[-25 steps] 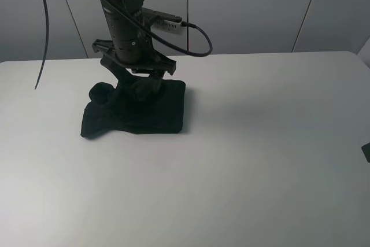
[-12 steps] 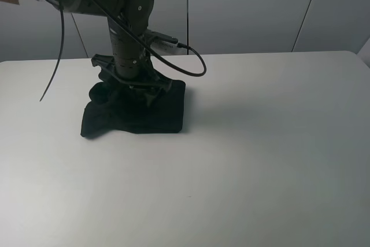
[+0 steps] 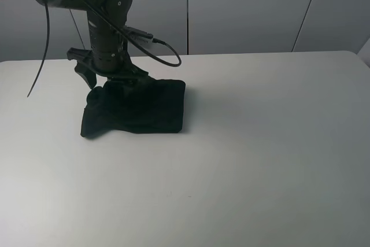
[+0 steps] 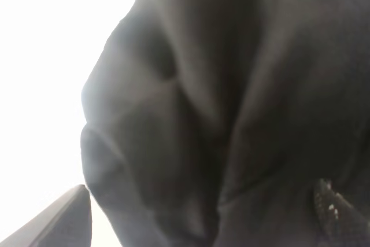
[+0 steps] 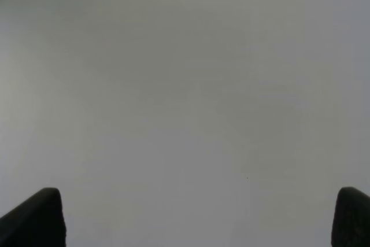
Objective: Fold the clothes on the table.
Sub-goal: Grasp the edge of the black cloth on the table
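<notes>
The clothes (image 3: 147, 111) are a black bundle folded into a rough rectangle, lying on the white table (image 3: 260, 143) at the left, with a bunched lump at the far left corner. No print shows. My left gripper (image 3: 110, 85) points down over that far left part, open, one finger (image 3: 88, 77) standing off the cloth's left edge. In the left wrist view the creased black clothes (image 4: 219, 96) fill the frame between the spread fingertips (image 4: 63, 218) of the gripper (image 4: 199, 215). My right gripper (image 5: 196, 218) is open over the bare table (image 5: 185, 85) and holds nothing.
A black cable (image 3: 159, 47) loops off the left arm above the cloth. Grey wall panels (image 3: 248, 10) stand behind the table's far edge. The right arm is outside the exterior view.
The left arm has swung left and back across the clothes, from their middle to their far left corner. A dark tip at the right edge has left the view. The lump at the cloth's far left has changed shape; the rest lies unchanged.
</notes>
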Robot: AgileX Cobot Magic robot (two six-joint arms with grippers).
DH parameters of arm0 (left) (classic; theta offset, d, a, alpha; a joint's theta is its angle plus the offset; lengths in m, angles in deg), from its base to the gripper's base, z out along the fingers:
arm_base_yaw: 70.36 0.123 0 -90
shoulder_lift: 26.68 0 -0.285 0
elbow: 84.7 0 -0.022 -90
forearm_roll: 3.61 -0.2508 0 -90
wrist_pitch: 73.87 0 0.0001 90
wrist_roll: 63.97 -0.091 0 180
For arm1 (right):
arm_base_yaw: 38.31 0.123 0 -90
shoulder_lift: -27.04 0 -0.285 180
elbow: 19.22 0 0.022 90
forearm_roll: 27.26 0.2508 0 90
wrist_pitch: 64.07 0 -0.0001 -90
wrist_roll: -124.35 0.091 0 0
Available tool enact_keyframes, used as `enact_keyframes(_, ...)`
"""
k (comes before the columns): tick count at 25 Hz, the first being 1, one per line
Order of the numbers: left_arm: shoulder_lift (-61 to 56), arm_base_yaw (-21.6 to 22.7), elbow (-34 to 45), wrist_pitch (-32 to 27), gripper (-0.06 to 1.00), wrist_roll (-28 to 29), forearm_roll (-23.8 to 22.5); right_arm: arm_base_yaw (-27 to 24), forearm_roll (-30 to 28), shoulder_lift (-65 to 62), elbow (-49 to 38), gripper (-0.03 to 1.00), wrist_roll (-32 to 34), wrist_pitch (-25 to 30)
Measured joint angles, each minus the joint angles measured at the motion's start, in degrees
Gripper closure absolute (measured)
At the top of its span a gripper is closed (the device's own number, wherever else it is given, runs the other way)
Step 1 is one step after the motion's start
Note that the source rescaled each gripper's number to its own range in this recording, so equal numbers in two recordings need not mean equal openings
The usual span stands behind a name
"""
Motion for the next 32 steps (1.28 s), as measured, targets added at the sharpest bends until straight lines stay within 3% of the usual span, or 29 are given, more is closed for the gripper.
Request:
enact_keyframes(18, 0.00, 4.94, 0.00, -2.67, -0.03, 0.69, -4.87, 0.00, -0.94, 0.00, 0.00, -0.03, 0.00, 0.00)
enact_keyframes(20, -0.13, 5.35, 0.00, -1.80, -0.03, -0.41, -3.23, 0.00, -0.94, 0.00, 0.00, -0.03, 0.00, 0.00)
enact_keyframes(25, -3.44, 4.26, 0.00, 4.32, -0.03, -4.01, 5.91, 0.00, -0.94, 0.00, 0.00, -0.03, 0.00, 0.00)
enact_keyframes(32, -7.42, 1.01, 0.00, 7.03, -0.03, -6.73, 7.13, 0.00, -0.94, 0.00, 0.00, -0.03, 0.00, 0.00)
